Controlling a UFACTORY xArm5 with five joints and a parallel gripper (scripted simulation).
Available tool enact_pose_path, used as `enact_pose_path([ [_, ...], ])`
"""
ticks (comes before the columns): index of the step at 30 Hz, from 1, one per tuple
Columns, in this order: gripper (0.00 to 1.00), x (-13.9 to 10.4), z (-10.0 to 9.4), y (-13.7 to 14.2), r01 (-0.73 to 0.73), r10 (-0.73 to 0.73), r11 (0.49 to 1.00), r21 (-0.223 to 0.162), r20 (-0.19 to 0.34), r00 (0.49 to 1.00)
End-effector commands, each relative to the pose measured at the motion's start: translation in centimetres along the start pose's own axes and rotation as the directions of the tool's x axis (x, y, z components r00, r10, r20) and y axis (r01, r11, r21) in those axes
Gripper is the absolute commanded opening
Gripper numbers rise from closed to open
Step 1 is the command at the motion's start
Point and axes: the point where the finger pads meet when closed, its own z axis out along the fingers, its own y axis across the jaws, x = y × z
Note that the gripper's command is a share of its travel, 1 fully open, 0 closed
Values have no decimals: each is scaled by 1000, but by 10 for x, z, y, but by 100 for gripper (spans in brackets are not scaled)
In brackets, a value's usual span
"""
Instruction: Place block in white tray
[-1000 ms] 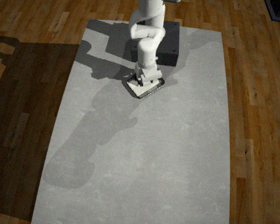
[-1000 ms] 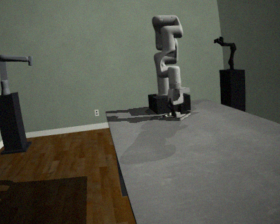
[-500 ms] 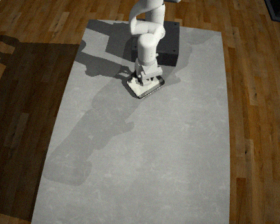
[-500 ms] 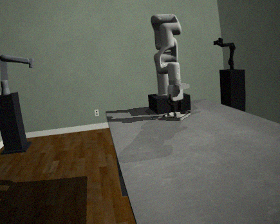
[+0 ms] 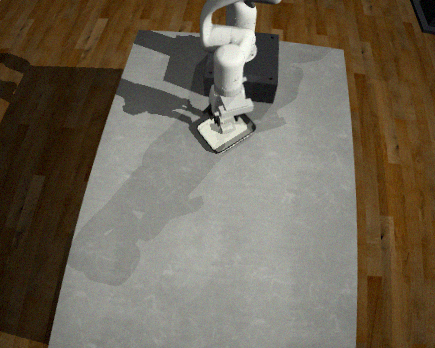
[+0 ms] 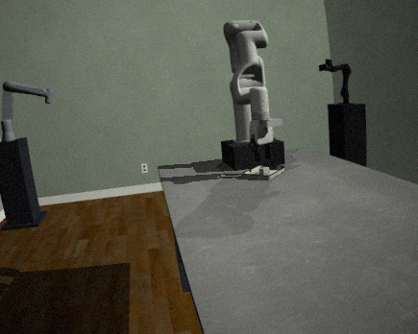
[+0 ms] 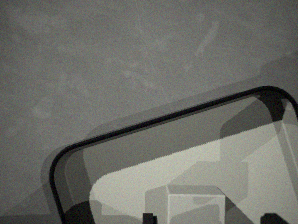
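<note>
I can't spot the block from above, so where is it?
In the wrist view the block sits on the white tray's floor, low centre, just beyond the tool's fingertips.

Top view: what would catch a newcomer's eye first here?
The white arm bends down over the white tray beside its dark base on the grey table. In the wrist view, a pale block rests on the tray floor, below the open gripper.

White arm [image 5: 229, 60] over white tray [image 5: 211, 137], grey table [image 5: 245, 240], wood floor [image 5: 400, 150]
</note>
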Motion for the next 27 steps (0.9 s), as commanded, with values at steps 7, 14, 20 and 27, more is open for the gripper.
enact_pose_path([
  [7, 60, 1, -2, 0, 0, 0, 1000, -1, -2, 1000],
  [14, 60, 0, -2, 3, 0, 0, 1000, -1, -2, 1000],
  [20, 60, -41, -2, 80, 0, 0, 1000, 1, -4, 1000],
  [27, 60, -82, -4, 153, 0, 0, 1000, 1, -7, 1000],
])
